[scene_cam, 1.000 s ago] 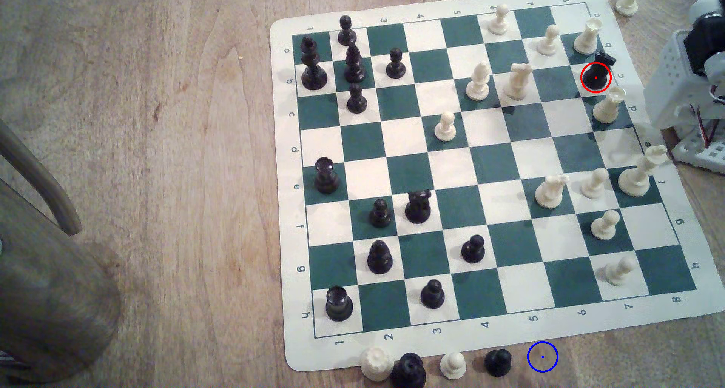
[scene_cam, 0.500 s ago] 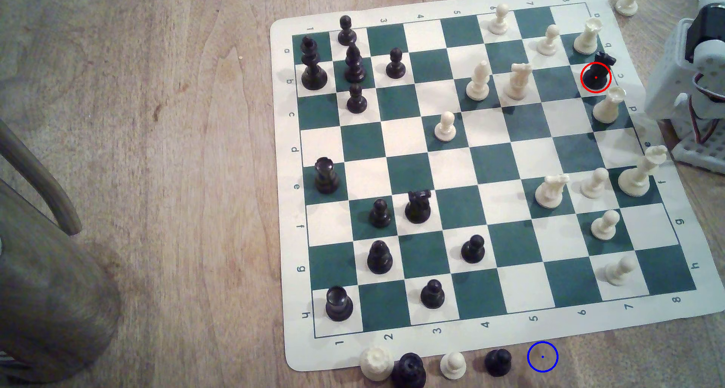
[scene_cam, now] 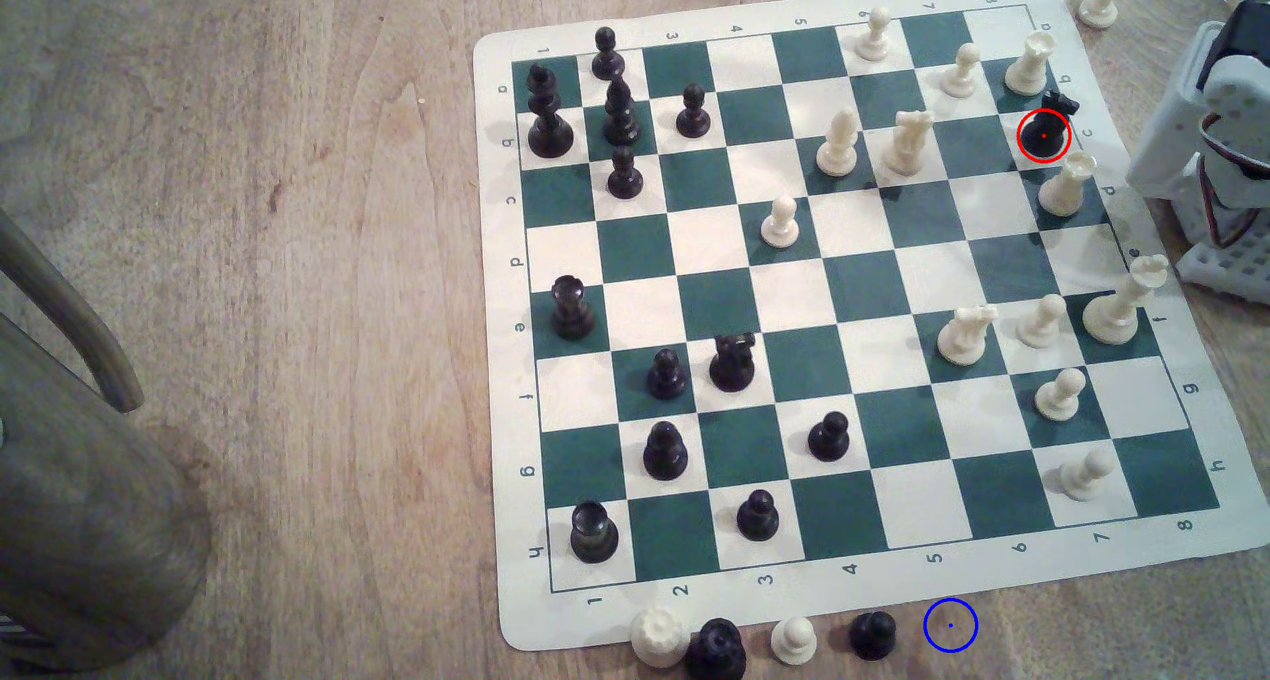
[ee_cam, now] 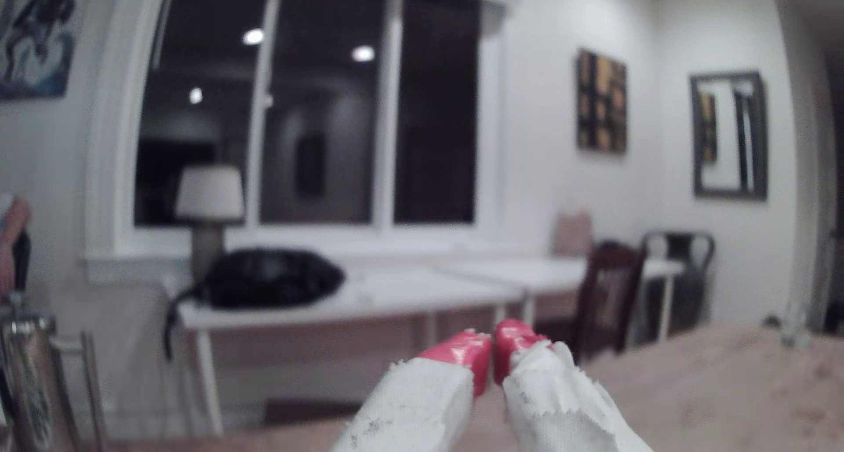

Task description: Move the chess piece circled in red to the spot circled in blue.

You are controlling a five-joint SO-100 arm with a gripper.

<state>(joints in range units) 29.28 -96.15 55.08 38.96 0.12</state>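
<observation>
A light wood desk [scene_cam: 275,240] carries a green-and-white chess mat [scene_cam: 825,295]. Four captured pieces [scene_cam: 756,642] line the mat's near edge, beside a blue ring [scene_cam: 950,625].

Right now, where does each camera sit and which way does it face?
Exterior view: high above the table, looking down on the chessboard, the ringed black knight and the blue-ringed spot; the arm's white base shows at the exterior view's right edge.
Wrist view: on the arm, facing level across the room toward a window; the pincer, red tips together, shows.
Shared: the wooden table.
</observation>
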